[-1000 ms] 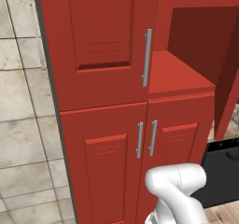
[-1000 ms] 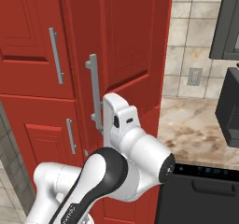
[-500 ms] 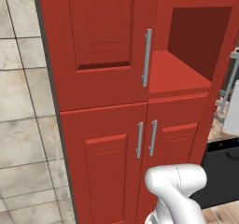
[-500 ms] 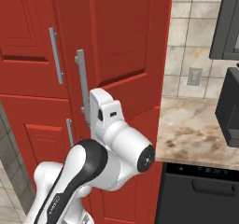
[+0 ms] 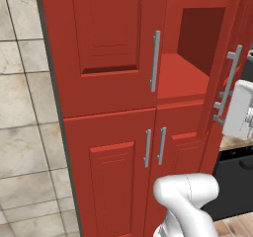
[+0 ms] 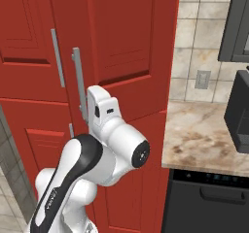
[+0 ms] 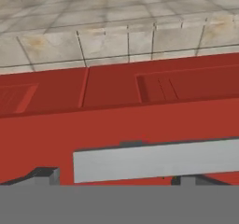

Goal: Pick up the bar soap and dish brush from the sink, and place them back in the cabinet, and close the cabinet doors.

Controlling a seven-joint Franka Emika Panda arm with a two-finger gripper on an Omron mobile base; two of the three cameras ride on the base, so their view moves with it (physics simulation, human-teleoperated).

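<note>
Your gripper [image 7: 114,180] sits at the bar handle [image 7: 156,158] of the right cabinet door [image 6: 129,42]. In the hand view the handle runs as a pale grey strip from 9 to 3 o'clock just above the two dark fingertips [image 7: 44,175], one at each end of the lower edge. The jaws stand wide apart, with the handle running across in front of them. You cannot tell whether either pad is touching the bar, so treat the grip as unconfirmed.

In the left base view the right door is swung out from the cabinet [image 5: 99,58] and is seen edge-on at 3 o'clock, its handle [image 5: 226,85] facing you and the white hand just beside it at the picture's edge. The left door [image 5: 106,33] is shut, with its handle [image 5: 155,60] upright near the centre. Between the two doors you see the open compartment and a red shelf [image 5: 180,78] at about 2 o'clock. Below it, two smaller red doors [image 5: 118,172] are shut, their short handles side by side.

In the right base view the hand is near the centre against the right door's handle [image 6: 78,81], with the arm's elbow below it. A stone counter [image 6: 206,135] lies at 3 o'clock, above a dark appliance [image 6: 209,198].
</note>
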